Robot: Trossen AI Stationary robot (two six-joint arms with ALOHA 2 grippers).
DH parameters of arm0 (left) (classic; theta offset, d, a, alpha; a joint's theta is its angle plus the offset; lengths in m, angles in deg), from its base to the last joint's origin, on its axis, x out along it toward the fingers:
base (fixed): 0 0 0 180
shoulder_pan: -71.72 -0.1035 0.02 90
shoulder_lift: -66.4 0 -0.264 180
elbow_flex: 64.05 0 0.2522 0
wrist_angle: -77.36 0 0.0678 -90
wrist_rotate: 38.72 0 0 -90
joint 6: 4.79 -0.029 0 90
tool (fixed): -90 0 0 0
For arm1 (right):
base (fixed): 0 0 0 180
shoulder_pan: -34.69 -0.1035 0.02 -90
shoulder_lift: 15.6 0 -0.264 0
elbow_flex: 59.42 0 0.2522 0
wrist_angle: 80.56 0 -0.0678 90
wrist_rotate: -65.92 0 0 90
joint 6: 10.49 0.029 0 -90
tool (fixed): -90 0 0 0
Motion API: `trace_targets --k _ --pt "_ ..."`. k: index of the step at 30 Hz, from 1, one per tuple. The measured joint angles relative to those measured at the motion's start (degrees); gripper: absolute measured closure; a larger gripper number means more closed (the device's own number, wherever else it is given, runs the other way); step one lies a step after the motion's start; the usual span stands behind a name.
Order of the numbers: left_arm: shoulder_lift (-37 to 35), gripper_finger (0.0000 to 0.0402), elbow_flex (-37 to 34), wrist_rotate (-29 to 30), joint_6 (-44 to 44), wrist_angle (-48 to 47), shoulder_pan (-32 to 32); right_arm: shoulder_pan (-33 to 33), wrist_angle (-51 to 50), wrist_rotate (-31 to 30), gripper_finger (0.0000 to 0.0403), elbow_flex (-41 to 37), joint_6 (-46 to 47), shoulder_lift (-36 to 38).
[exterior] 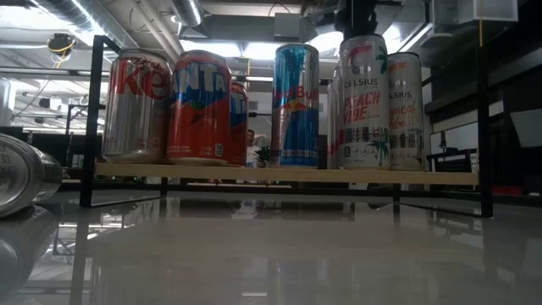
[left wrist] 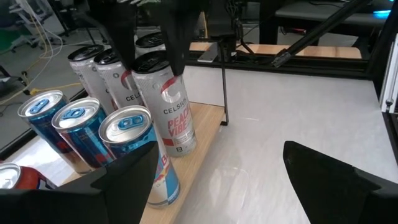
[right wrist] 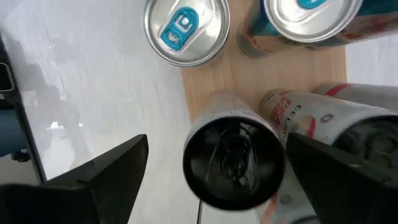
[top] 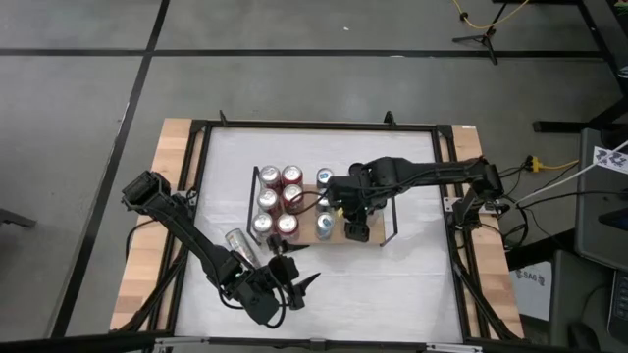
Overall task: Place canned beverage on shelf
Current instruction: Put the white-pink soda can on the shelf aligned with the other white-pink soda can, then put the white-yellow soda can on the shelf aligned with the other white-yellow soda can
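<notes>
High view shows the shelf (top: 385,221) near the middle of the table (top: 422,284), and it is already well filled: red cans (top: 278,201) are set in the part far from the right gripper (top: 355,218), blue Red Bull cans (top: 325,178) come next, and Celsius cans stand directly under this gripper.

In the right wrist view the dark top of one Celsius can (right wrist: 233,155) is seen exactly between the two fingers (right wrist: 99,177), standing upright near the corner of the wooden board (right wrist: 249,71). The fingers are spread wide on both sides of the can and no contact with it can be seen, so the can is judged to be released and set down. A second Celsius can (right wrist: 323,118) stands just beside it, and two blue-tabbed cans (right wrist: 185,30) are a little further on.

The left gripper (top: 294,284) is held high over the table, near its front edge, with its jaws also spread and nothing between them. One silver can (top: 241,244) is lying on its side on the table just beside this gripper, off the shelf; its brand cannot be read.

So most of the work seems to be done. What is left, as it is judged, is that the right arm must be lifted away from the placed can, and the lying can must be picked up and put upright on the bare part of the board.
</notes>
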Motion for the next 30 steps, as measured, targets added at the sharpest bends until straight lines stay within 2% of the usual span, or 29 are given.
trace_targets --k 13,17,23,30 --pt "0.00 0.0064 0.00 -0.18 -2.93 0.06 0.00 -0.01 -6.43 0.04 0.0024 13.94 0.17 0.00" --pt "-0.02 0.0064 0.00 -4.10 -3.55 0.44 0.00 -0.97 -7.15 -0.59 0.0024 19.63 1.35 -0.02" --pt "-1.90 0.0064 0.00 -4.26 0.78 0.75 0.15 -6.08 -9.89 -5.86 0.0024 26.23 -1.49 0.18" --pt "-8.42 0.0064 0.09 -4.04 13.03 -2.39 1.40 -17.16 -10.66 -16.78 0.0024 25.42 -1.72 2.92"
